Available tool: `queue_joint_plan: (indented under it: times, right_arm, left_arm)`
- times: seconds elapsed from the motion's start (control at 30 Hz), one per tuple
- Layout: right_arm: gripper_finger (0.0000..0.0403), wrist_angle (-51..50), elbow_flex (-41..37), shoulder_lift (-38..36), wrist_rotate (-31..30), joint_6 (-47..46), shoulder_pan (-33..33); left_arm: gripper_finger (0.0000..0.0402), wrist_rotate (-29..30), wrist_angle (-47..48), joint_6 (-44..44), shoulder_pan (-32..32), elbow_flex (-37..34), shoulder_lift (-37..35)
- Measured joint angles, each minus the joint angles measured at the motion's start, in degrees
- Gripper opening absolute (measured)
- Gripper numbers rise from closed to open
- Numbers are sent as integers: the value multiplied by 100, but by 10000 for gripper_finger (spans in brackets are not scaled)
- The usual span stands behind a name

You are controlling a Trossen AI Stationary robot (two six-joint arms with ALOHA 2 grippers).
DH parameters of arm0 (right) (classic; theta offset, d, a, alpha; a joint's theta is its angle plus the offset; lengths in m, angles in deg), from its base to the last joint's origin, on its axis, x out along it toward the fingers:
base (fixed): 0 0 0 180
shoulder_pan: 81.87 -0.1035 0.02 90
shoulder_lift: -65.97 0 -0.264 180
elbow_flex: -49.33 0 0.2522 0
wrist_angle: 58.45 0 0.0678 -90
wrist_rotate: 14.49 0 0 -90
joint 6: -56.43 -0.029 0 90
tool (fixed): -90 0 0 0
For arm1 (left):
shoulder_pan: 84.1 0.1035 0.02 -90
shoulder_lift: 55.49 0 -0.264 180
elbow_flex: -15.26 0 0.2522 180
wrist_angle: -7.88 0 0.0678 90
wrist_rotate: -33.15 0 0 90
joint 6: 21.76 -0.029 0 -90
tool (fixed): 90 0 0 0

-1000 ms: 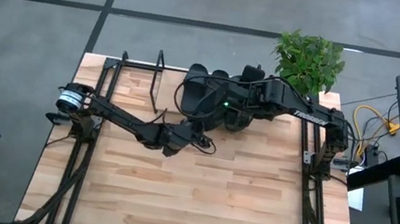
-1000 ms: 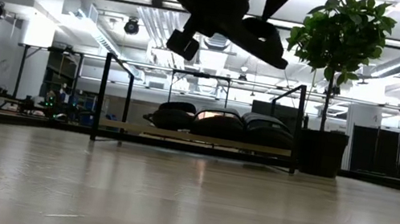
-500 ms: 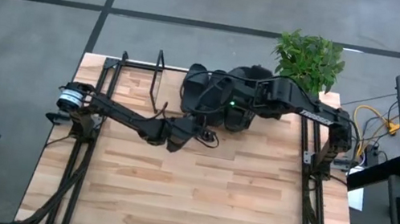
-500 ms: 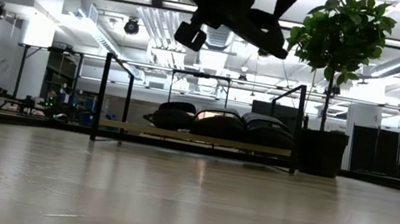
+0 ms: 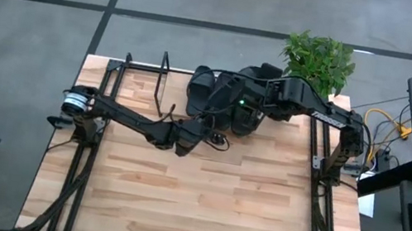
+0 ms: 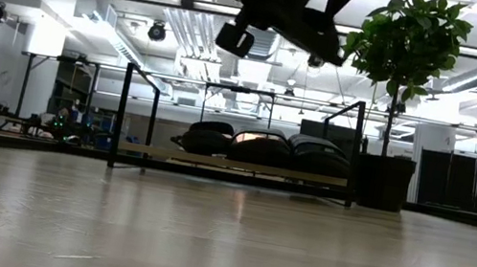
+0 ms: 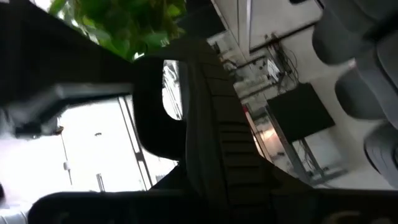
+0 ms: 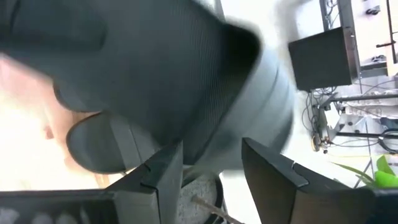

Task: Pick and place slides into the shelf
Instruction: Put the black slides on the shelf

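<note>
Fourth slide (image 6: 317,42) hangs in the air above the shelf (image 6: 233,165), held in the left tool; the right wrist view shows the right tool's fingers (image 8: 163,175) still open. Three slides (image 6: 260,147) already sit side by side on the board, filling its centre to 3 o'clock end in the low view.

Left tool (image 5: 201,134) hovers just at 7 o'clock of the right one in the high view.

Risks as I judge them: the free slot lies toward 9 o'clock, so dropping here would land the slide on its neighbours. The arms nearly cross, so a clash is possible. The potted plant (image 6: 400,83) stands close at 3 o'clock.
</note>
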Motion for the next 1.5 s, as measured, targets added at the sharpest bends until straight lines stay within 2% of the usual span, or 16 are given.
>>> queue_joint_plan:
  times: [0.27,0.67,0.8,0.93,1.03,1.17,1.5]
  right_arm:
    - [147,-10,0,-2,-62,147,105]
    - [129,-178,0,0,-123,255,244]
    - [96,-186,-2,0,-127,334,245]
    - [24,-190,-2,2,-135,543,247]
    - [12,-190,-4,7,-183,615,247]
    - [10,-159,-7,9,-579,638,243]
    - [8,378,-11,6,-796,1016,205]
  left_arm:
    - [33,-22,-2,-13,-6,377,398]
    - [33,200,-32,-28,-115,465,319]
    - [33,215,-92,-26,-129,465,317]
    - [33,217,-157,-19,-130,465,314]
    - [33,214,-167,-13,-133,465,306]
    - [35,189,-198,191,-130,465,299]
    - [164,-22,-142,1487,-141,338,-50]
